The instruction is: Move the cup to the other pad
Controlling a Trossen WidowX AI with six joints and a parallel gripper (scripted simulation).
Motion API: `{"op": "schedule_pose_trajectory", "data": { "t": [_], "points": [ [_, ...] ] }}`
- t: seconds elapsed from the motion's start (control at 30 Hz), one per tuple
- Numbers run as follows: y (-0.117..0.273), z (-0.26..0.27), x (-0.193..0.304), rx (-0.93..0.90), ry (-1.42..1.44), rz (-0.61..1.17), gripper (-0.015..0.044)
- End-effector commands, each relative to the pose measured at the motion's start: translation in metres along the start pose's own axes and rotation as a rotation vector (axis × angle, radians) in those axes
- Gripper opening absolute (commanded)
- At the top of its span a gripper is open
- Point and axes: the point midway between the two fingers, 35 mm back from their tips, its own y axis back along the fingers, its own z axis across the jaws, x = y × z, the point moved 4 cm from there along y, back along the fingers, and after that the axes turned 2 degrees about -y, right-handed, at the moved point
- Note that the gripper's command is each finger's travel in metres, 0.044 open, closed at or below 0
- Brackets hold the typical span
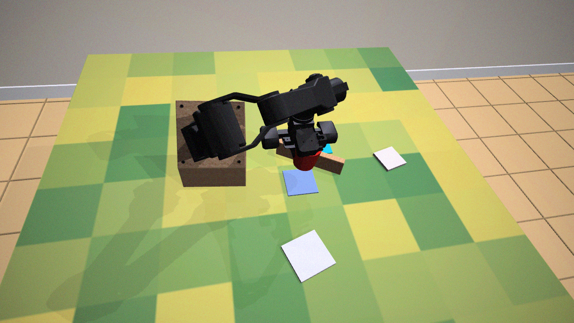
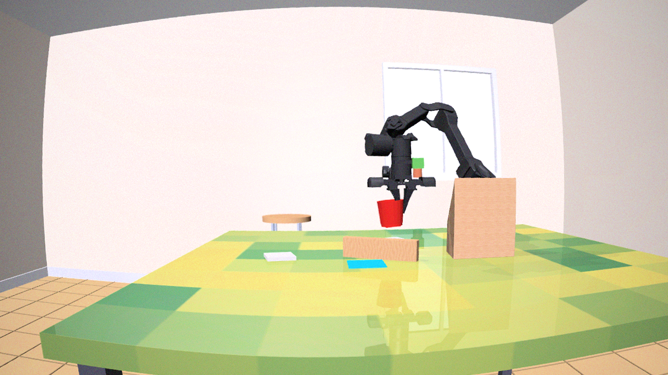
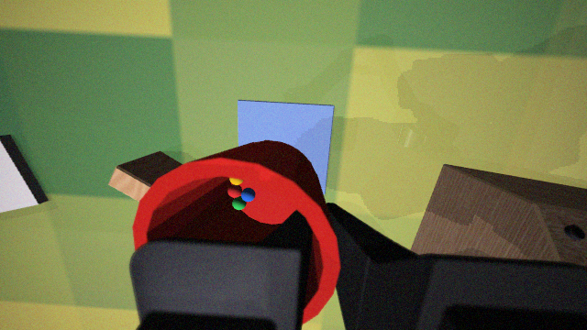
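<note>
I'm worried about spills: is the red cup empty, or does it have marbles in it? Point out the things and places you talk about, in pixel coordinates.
Not empty: the wrist view shows four marbles (image 3: 248, 194) inside the red cup (image 1: 306, 162) (image 2: 390, 213) (image 3: 272, 213).
</note>
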Motion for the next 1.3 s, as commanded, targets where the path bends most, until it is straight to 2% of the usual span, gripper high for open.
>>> {"op": "schedule_pose_trajectory", "data": {
  "t": [0.0, 1.27],
  "points": [
    [0.0, 0.0, 0.001, 0.0, 0.0, 0.0, 0.0],
    [0.004, 0.033, 0.058, 0.001, -0.004, 0.006, 0.0]
  ]
}}
